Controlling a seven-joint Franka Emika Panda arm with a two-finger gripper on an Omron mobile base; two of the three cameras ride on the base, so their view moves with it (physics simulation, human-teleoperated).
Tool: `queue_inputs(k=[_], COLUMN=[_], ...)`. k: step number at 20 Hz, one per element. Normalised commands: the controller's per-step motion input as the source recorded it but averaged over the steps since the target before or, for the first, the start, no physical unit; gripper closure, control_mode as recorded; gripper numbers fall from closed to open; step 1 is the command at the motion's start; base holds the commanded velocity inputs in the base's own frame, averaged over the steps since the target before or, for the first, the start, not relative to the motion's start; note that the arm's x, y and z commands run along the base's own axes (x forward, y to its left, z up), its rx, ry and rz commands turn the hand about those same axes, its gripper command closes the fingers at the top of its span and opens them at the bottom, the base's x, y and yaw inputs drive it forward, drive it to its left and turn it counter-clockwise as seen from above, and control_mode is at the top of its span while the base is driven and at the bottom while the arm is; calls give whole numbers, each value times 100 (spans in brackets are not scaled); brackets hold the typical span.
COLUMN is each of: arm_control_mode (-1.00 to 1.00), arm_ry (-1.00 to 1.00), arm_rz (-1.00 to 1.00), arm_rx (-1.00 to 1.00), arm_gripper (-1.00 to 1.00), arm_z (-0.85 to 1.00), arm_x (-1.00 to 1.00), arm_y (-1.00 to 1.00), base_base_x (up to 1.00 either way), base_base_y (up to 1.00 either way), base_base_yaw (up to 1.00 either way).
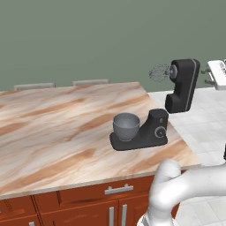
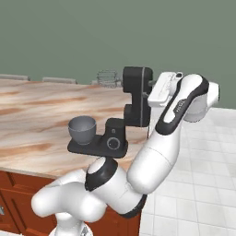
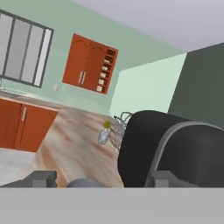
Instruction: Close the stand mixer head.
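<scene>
The stand mixer head (image 2: 137,96) is standing tipped up above its base on the tabletop (image 1: 53,128), whisk (image 2: 107,78) pointing away. The claw (image 2: 152,94) is hovering right behind its top; I cannot tell whether its fingers are apart. It should be pressing forward and down, following the hinge arc.

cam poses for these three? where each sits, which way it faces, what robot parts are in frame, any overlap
Left base view: on the base, behind-left of the arm, looking forward and down over the marble counter; raised stand mixer head above the grey mixing bowl; white arm rises lower right.
Right base view: behind-right, same counter; arm rises lower left, gripper just behind the head.
Hand view: on the hand, looking along the gripper at the head close up, whisk beyond; fingertips at the bottom.
Shared: all three show head and whisk.
</scene>
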Motion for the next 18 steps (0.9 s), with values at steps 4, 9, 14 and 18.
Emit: queue_inputs(k=[4, 9, 14, 18], arm_control_mode=[-100, -100, -100, -100], arm_ry=[0, -11, -9, -4], arm_rz=[0, 0, 0, 0], arm_rx=[-22, -42, -53, -54], arm_gripper=[-100, -100, -100, -100], arm_z=[0, 0, -29, -55], arm_x=[41, 0, 0, 0], arm_y=[96, 100, 100, 100], base_base_x=[0, 0, 0, 0], base_base_y=[0, 0, 0, 0], base_base_yaw=[0, 0, 0, 0])
